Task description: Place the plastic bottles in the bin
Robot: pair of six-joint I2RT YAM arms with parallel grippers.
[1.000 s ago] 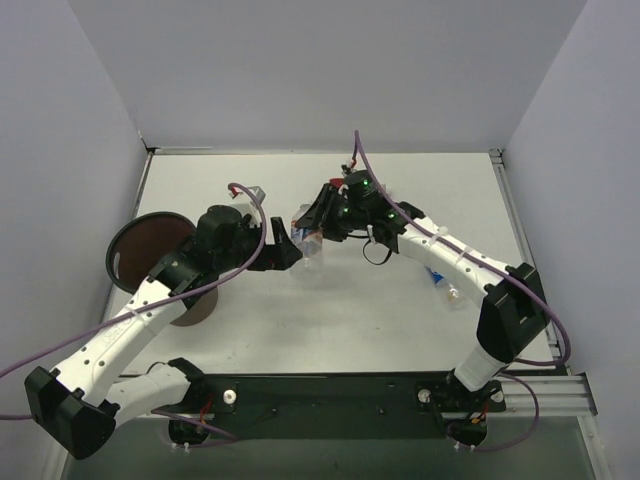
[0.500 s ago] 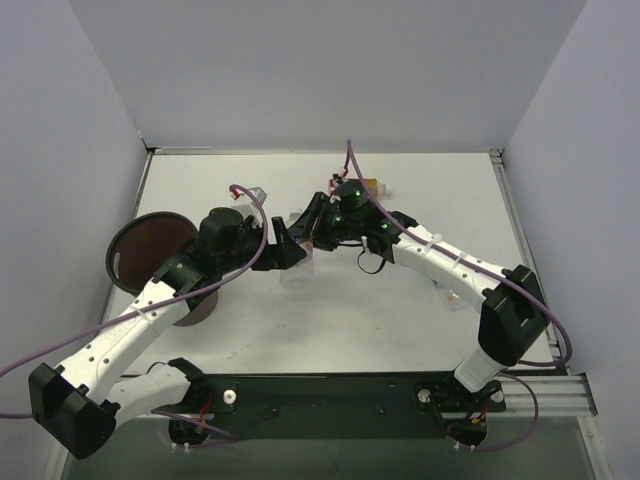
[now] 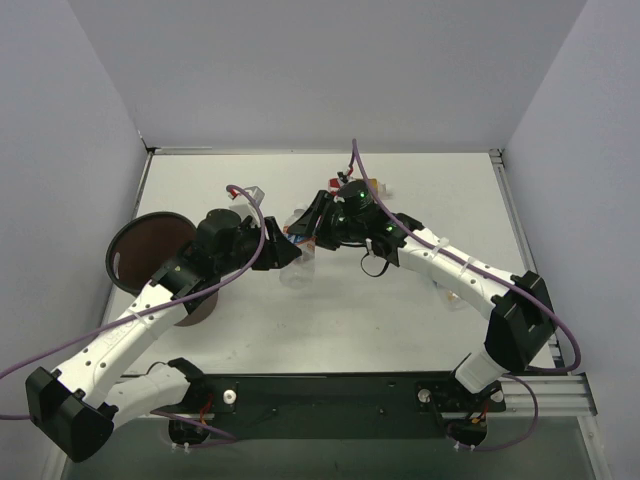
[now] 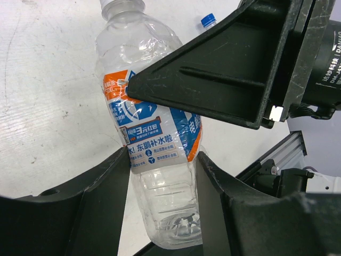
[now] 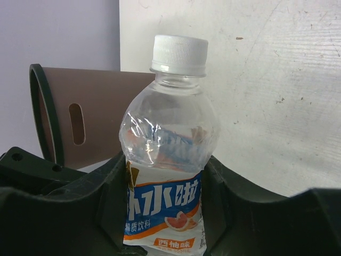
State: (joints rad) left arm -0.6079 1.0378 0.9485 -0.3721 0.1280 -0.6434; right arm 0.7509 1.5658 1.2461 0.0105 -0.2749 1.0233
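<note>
Clear bottle (image 4: 154, 138) is off the table, pinched between both tools. Right gripper (image 5: 165, 178) is clamped on its label, cap pointing out past the fingertips. Left gripper (image 4: 163, 154) sits narrow, fingers pressed on the lower label from the other side. It looks like a handover, since the bin (image 3: 135, 240) lies behind the left gripper, beside that arm, likely a long reach for the right. Versus 1 second ago, the left jaws were wide and short of the bottle and now close on it. The right gripper has carried the bottle leftward.
</note>
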